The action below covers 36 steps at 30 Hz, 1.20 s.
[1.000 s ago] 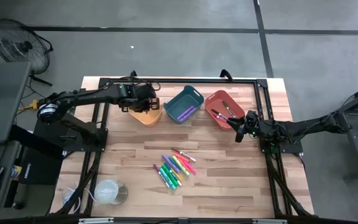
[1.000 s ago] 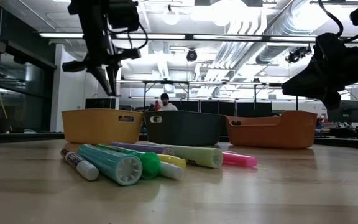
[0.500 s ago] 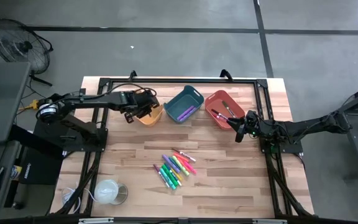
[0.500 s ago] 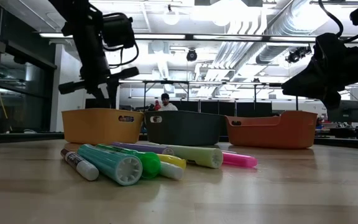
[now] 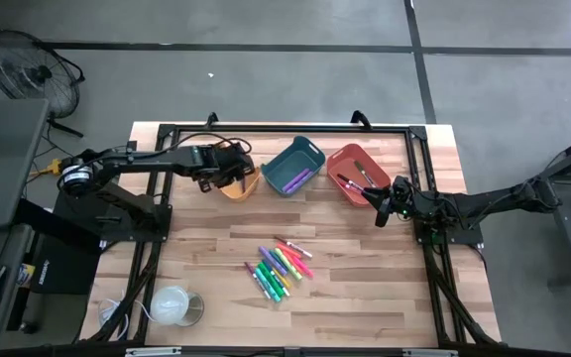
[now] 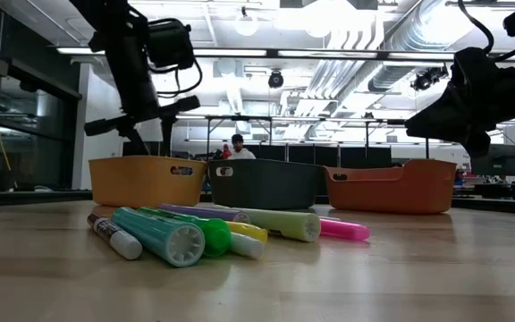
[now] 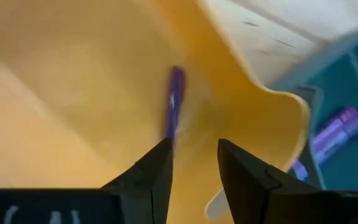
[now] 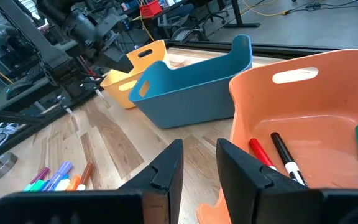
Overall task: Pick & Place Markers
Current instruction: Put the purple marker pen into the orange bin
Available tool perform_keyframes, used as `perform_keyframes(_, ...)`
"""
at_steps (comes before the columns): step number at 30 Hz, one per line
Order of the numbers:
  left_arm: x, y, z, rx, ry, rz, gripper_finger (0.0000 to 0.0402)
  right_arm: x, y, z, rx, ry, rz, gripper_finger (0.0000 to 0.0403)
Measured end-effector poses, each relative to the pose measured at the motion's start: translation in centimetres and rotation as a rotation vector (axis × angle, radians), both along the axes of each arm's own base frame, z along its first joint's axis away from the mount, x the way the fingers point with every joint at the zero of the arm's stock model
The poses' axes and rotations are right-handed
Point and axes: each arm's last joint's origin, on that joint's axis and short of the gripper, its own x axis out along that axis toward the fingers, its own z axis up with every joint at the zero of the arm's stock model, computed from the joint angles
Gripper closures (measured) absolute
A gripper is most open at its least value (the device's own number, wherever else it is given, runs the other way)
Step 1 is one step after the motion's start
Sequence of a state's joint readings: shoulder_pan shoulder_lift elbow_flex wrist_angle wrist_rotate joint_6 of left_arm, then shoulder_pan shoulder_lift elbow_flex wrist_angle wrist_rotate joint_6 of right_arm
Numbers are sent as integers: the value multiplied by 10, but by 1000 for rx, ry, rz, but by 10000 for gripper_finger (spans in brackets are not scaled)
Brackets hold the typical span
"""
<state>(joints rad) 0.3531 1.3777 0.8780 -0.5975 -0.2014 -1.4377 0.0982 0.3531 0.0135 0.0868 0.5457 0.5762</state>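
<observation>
Markers (image 5: 278, 267): loose cluster of bright capped pens lying on the tabletop (image 5: 365, 297) near its middle, toward the front edge; more lie inside the bins along the rear edge.

Tabletop: pale wood planks, black frame around it.

Yellow bin (image 5: 236, 184): rear edge, leftmost of three; one purple marker (image 7: 175, 102) lies against its inner wall.

Blue bin (image 5: 292, 167): rear edge, middle; two purple markers (image 5: 299, 179) inside.

Orange bin (image 5: 350, 174): rear edge, rightmost; a red marker (image 8: 263, 155), a black one and a green one lie on its floor.

White round cup-like item (image 5: 171, 305): front left corner of the tabletop.

Left tool (image 5: 228, 177): over the yellow bin, fingers (image 7: 151, 177) parted with a clear gap, nothing between them; the purple marker lies just beyond the tips.

Right tool (image 5: 381, 205): beside the orange bin's near side, above the tabletop, fingers (image 8: 166, 168) slightly apart, holding nothing.
</observation>
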Motion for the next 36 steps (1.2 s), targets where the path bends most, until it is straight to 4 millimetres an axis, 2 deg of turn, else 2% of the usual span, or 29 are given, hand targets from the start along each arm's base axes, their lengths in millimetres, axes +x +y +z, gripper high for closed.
perform_keyframes(5, 6, 0, 16, 136, 19, -263, 276, 0, 0, 0, 0, 0, 0, 318)
perform_keyframes(8, 11, -7, 25, 212, 60, -457, 276, 0, 0, 0, 0, 0, 0, 318)
perform_keyframes(12, 10, -23, 44, 295, 16, -659, 275, 0, 0, 0, 0, 0, 1, 318)
perform_keyframes(18, 3, -59, 52, 321, 28, -887, 275, 0, 0, 0, 1, 0, 2, 318)
perform_keyframes(30, -4, -132, 52, 311, 0, -1309, 275, 0, 0, 0, 1, 0, 2, 318)
perform_keyframes(36, -1, -160, 39, 306, 40, -1439, 275, 0, 0, 0, 1, 0, 3, 318)
